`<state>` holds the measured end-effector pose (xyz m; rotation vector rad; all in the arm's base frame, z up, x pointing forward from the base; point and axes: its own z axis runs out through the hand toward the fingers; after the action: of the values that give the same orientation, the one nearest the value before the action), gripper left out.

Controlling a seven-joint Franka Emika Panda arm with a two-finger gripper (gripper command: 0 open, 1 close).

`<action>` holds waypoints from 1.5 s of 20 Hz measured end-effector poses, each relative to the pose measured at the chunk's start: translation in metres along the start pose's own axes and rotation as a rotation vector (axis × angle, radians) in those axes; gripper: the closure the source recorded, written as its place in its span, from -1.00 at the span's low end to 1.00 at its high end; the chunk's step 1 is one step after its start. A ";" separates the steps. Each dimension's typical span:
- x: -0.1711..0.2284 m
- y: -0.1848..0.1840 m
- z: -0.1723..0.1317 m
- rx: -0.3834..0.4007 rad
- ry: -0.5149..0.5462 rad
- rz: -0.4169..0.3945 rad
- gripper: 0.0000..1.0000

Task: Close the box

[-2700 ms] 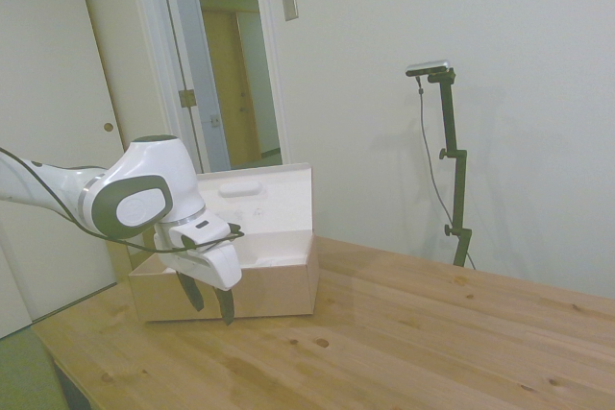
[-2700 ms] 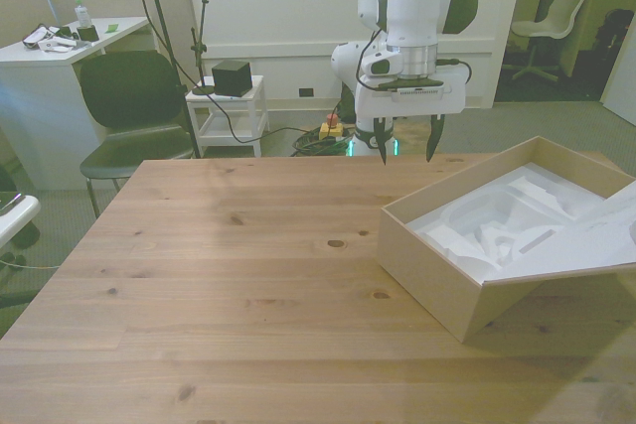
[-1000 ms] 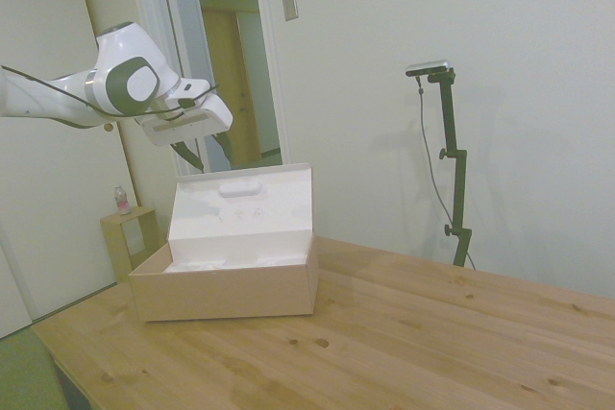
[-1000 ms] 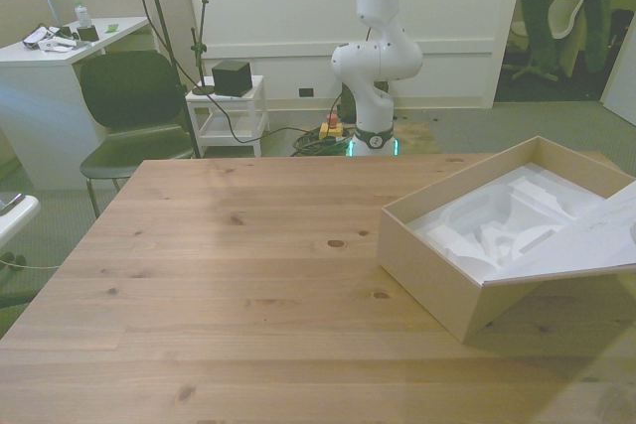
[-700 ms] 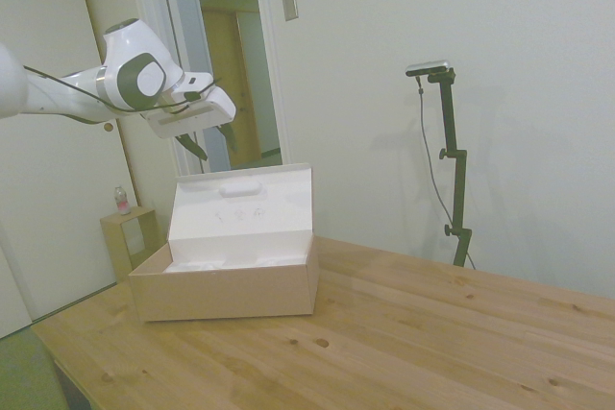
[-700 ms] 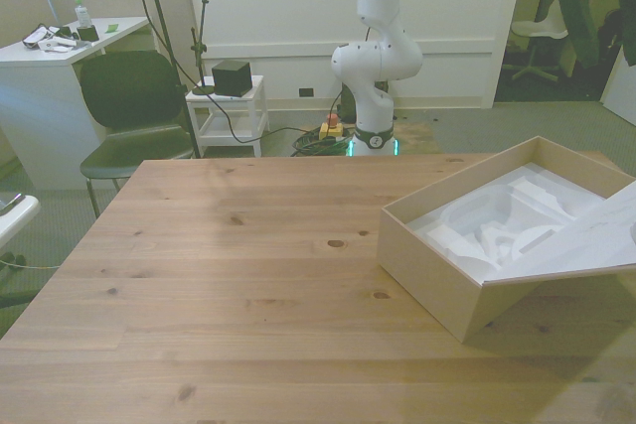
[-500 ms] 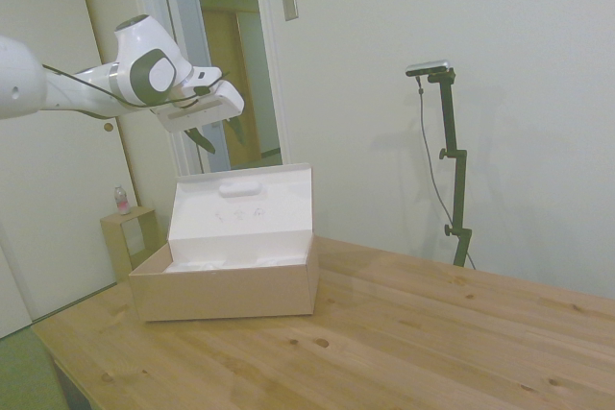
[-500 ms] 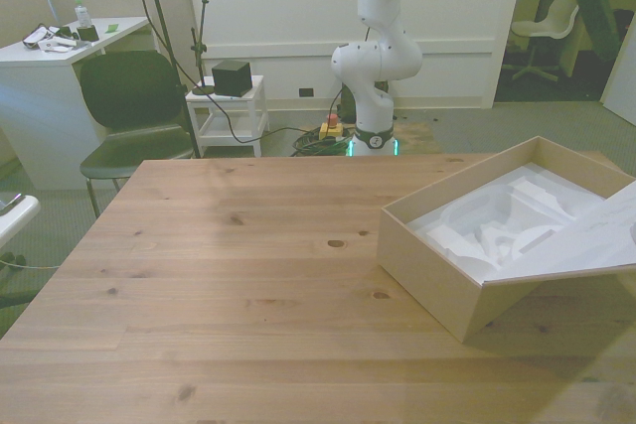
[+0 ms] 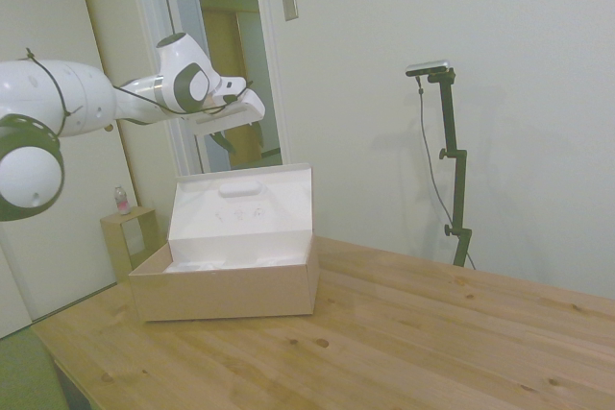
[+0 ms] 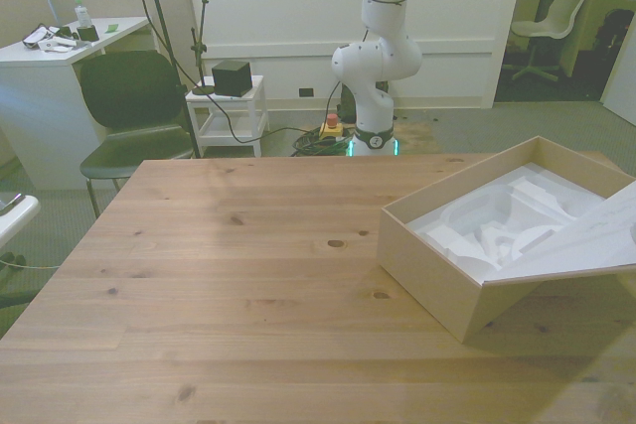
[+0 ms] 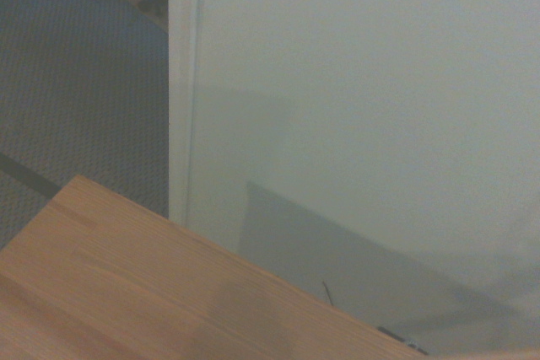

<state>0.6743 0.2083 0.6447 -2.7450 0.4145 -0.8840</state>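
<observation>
So compared to half a second earlier, the arm (image 9: 125, 108) had swung further toward 3 o'clock in the side view. Its big round joint had now come into that picture at 9 o'clock. The wrist end had shifted from above the box's near-left corner to just past the top edge of the lid (image 9: 240, 204), at about 12 o'clock from it and clear of it. In the front view most of the white hand had slid out of the picture, leaving only a sliver in the 1 o'clock corner. The box (image 9: 226, 285) itself hadn't budged and the lid was still standing up.

The fingers (image 9: 222, 139) were just a small dark shape hanging under the hand, in front of the doorway. Honestly I couldn't tell how far apart they were. They weren't touching or holding anything, just hanging in the air over the lid.

The box sat at the 9 o'clock end of the desk (image 9: 404, 333) in the side view, and around 3 to 4 o'clock in the front view. It was plain tan cardboard outside with flat walls and sharp corners. Inside was white, with a moulded insert (image 10: 497, 230) full of curved pockets. The lid's white inner face had an oblong raised bump (image 9: 238, 189) near its top edge. The desk was knotty pale wood planks, smooth with a bit of sheen. The wrist view only caught a blurry desk corner (image 11: 126, 284), a pale wall and grey carpet (image 11: 76, 82).
</observation>
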 end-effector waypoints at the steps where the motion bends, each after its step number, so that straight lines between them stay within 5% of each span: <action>1: 0.001 -0.003 0.011 -0.006 -0.006 -0.002 -1.00; 18: 0.000 -0.025 0.106 -0.073 -0.085 -0.019 -1.00; 25: -0.011 -0.024 0.056 -0.191 -0.198 0.072 -1.00; 30: -0.039 0.003 0.057 -0.302 -0.294 0.127 -1.00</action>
<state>0.6773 0.2258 0.5784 -3.0135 0.7033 -0.4038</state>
